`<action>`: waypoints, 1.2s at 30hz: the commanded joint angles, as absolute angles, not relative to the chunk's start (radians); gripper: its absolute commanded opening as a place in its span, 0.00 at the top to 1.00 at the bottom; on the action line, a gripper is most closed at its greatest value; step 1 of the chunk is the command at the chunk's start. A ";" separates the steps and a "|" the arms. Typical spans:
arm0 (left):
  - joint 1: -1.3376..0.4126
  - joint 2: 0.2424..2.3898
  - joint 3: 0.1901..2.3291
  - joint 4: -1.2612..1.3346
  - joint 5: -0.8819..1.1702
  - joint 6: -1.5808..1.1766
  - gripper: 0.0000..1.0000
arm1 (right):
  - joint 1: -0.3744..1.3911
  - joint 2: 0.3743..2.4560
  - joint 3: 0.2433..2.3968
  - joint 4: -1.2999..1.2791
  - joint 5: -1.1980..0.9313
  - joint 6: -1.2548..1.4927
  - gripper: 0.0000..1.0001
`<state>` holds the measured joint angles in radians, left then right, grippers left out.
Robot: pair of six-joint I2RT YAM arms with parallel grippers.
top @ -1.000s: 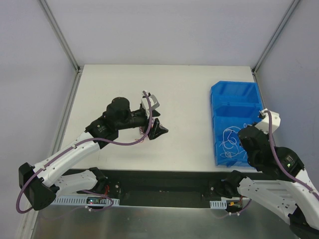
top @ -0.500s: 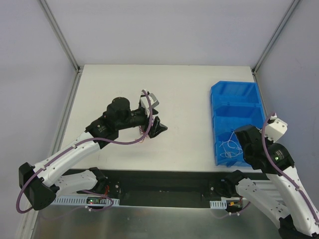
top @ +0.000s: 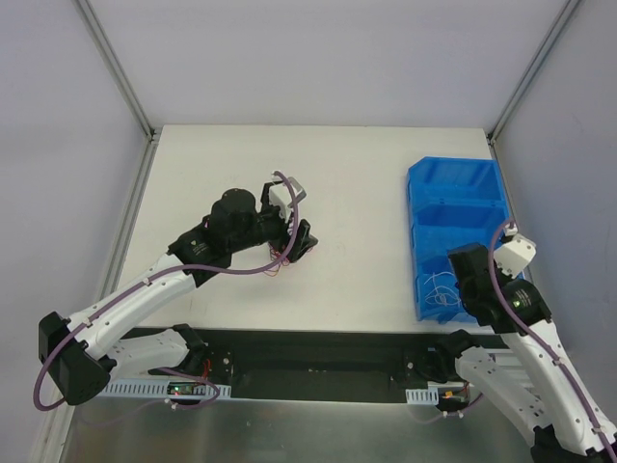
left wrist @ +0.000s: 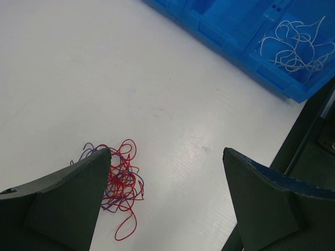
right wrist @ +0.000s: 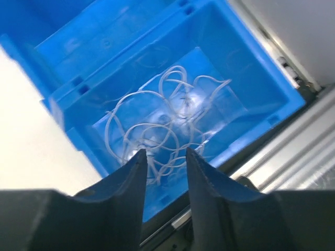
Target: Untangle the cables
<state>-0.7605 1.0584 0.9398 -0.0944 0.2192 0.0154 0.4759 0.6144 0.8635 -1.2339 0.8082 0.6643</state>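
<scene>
Pale table [left wrist: 104, 63], red clump [left wrist: 121, 175] beside wide-spread left fingers [left wrist: 57, 204], right fingers [right wrist: 125, 178] parted — over white cables [right wrist: 162, 125] in blue bin [right wrist: 251, 94].

Top camera looks down; both wrist cameras see the bin [left wrist: 230, 42].

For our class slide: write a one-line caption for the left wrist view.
Open left gripper near a red-and-purple wire tangle on the white table; white wires lie in a blue bin.

Glossy blue plastic bin [right wrist: 269, 91]; smooth matt white table [left wrist: 104, 63].
</scene>
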 commanded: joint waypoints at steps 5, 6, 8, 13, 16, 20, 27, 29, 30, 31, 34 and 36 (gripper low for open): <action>-0.759 1.074 0.968 -0.101 0.031 -0.029 0.12 | 0.488 0.758 0.806 -0.628 0.066 0.209 0.50; -0.753 1.086 0.969 -0.107 0.006 -0.044 0.12 | 0.506 0.791 0.787 -0.542 -0.030 0.216 0.48; -0.736 1.118 0.976 -0.129 -0.046 -0.072 0.13 | 0.573 0.872 0.762 -0.383 -0.113 0.242 0.44; -0.603 1.186 0.999 -0.169 -0.020 -0.147 0.19 | 0.756 1.167 0.848 -0.122 -0.192 0.285 0.38; -0.529 1.195 0.994 -0.164 -0.008 -0.186 0.21 | 0.843 1.302 0.879 0.047 -0.184 0.276 0.32; -0.488 1.184 0.983 -0.161 -0.075 -0.172 0.19 | 0.884 1.451 0.874 0.285 -0.159 0.317 0.28; -0.472 1.161 0.969 -0.141 -0.084 -0.175 0.18 | 0.923 1.649 0.930 0.451 -0.140 0.357 0.29; -0.469 1.164 0.976 -0.141 -0.063 -0.178 0.18 | 0.930 1.670 0.942 0.433 -0.080 0.377 0.33; -0.468 1.163 0.977 -0.141 -0.051 -0.179 0.18 | 0.928 1.680 0.945 0.433 -0.068 0.383 0.36; -0.466 1.161 0.982 -0.141 -0.035 -0.179 0.18 | 0.931 1.686 0.949 0.431 -0.051 0.387 0.39; -0.465 1.158 0.979 -0.140 -0.012 -0.179 0.18 | 0.930 1.707 0.954 0.422 -0.020 0.396 0.55; -0.465 1.164 0.982 -0.140 -0.002 -0.176 0.18 | 0.930 1.710 0.956 0.413 -0.011 0.397 0.76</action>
